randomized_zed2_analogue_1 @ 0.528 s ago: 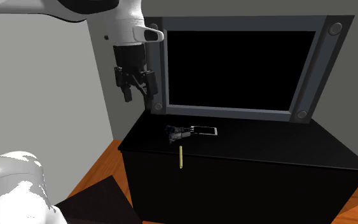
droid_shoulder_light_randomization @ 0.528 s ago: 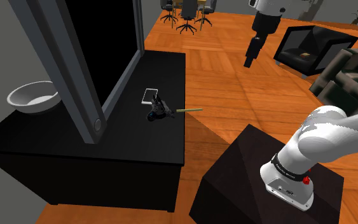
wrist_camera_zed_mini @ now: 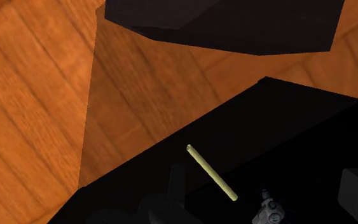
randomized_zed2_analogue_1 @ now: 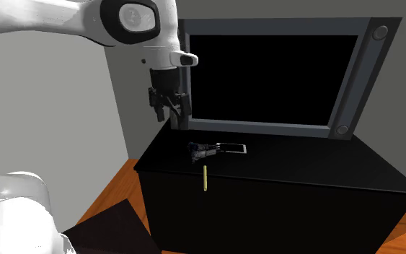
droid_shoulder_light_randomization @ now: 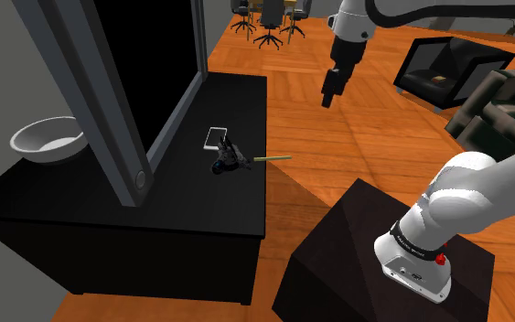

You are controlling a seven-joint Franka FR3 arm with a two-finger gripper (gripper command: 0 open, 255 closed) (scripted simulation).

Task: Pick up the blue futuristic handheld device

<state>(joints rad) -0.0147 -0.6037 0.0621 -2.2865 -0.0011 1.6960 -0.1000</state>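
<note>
The handheld device (droid_shoulder_light_randomization: 226, 161) is small, dark and bluish-grey, and it lies on the black cabinet top (droid_shoulder_light_randomization: 200, 210) near the edge that faces the stand. In the second exterior view the device (randomized_zed2_analogue_1: 203, 150) sits in front of the screen's lower left corner. My gripper (droid_shoulder_light_randomization: 329, 91) hangs high over the wood floor, well off to the shoulder view's right of the device. In the second exterior view the gripper (randomized_zed2_analogue_1: 169, 108) is above and left of the device, open and holding nothing. The wrist view catches the device (wrist_camera_zed_mini: 268, 210) past a yellow stick (wrist_camera_zed_mini: 212, 172).
A white-faced flat phone (droid_shoulder_light_randomization: 216, 137) lies just beyond the device. The yellow stick (droid_shoulder_light_randomization: 273, 158) overhangs the cabinet edge. A large framed black screen (droid_shoulder_light_randomization: 118, 82) stands along the cabinet, with a white bowl (droid_shoulder_light_randomization: 49, 139) behind it. Black armchair (droid_shoulder_light_randomization: 438, 69) and my stand (droid_shoulder_light_randomization: 383, 265) are on the floor.
The arm has swung toward the cabinet: the gripper moved left in the shoulder view, and right toward the screen in the second exterior view. Objects on the cabinet stayed put.
</note>
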